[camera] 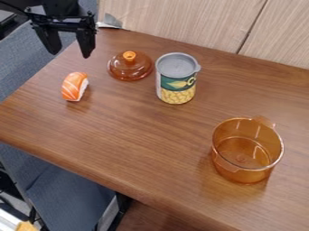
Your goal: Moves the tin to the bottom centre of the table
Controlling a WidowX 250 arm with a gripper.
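Clearly, from the camera's slanted look down at the work, the black two-finger gripper is open: its two dark fingers stand well apart, with a strip of blue-grey fabric and the table's edge showing between them. It hangs at the upper left, fingers pointing down, apart from the tin and from everything else set out on the brown wood-grained table.

The tin, a cylinder with a dull silver top and a green label over pictured yellow corn kernels, stands upright on the far part of the table, a little right of the view's middle. Just beside it, on its left, sits a round, see-through amber lid with a bright orange knob on top.

Nearer the gripper, below it in the view, lies a piece of toy sushi, orange with pale stripes over white. Well apart, toward the lower right, I see a see-through amber pot, round and upright, its open mouth showing the inside, with small handles on opposite sides. Behind the table rises a pale wood panel, and below its near left edge is a blue-grey fabric seat.
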